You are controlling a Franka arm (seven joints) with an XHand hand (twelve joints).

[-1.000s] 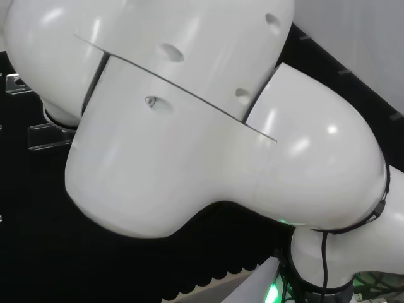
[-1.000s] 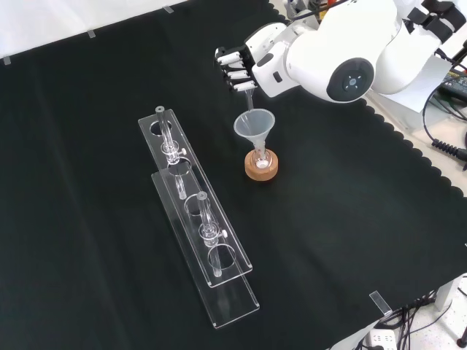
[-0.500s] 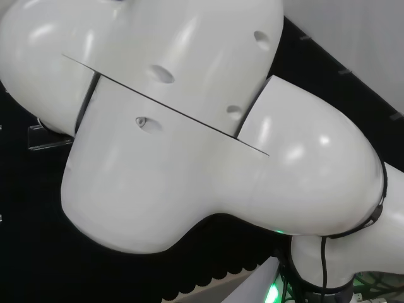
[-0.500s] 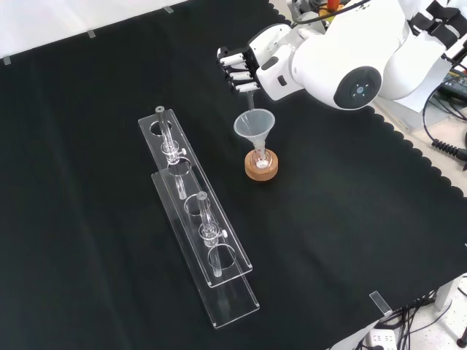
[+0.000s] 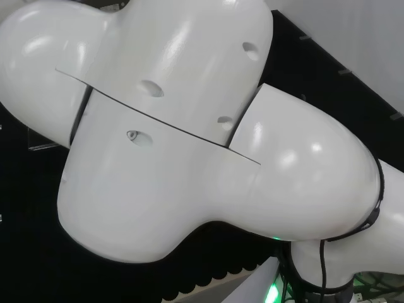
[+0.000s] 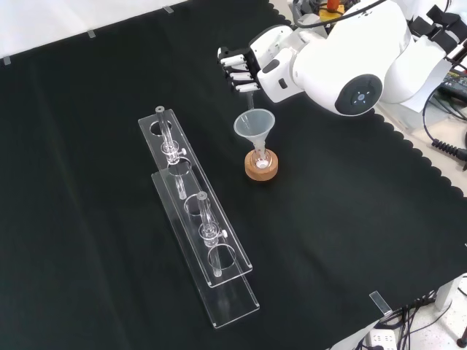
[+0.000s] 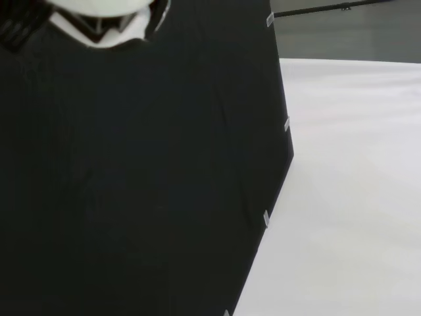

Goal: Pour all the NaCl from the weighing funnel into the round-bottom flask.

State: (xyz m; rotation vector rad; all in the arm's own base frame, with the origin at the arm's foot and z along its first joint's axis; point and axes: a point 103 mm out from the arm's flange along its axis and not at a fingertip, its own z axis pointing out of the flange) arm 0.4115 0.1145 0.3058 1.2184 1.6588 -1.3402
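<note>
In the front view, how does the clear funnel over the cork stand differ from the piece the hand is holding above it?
The funnel stands upright by itself, its stem going down toward the cork stand; the held piece hangs from the hand, its fingers curled round it. The funnel shows a wide open cone; the held piece shows a narrow stem. The funnel sits lower, the held piece just above its mouth. Both are clear.
</note>
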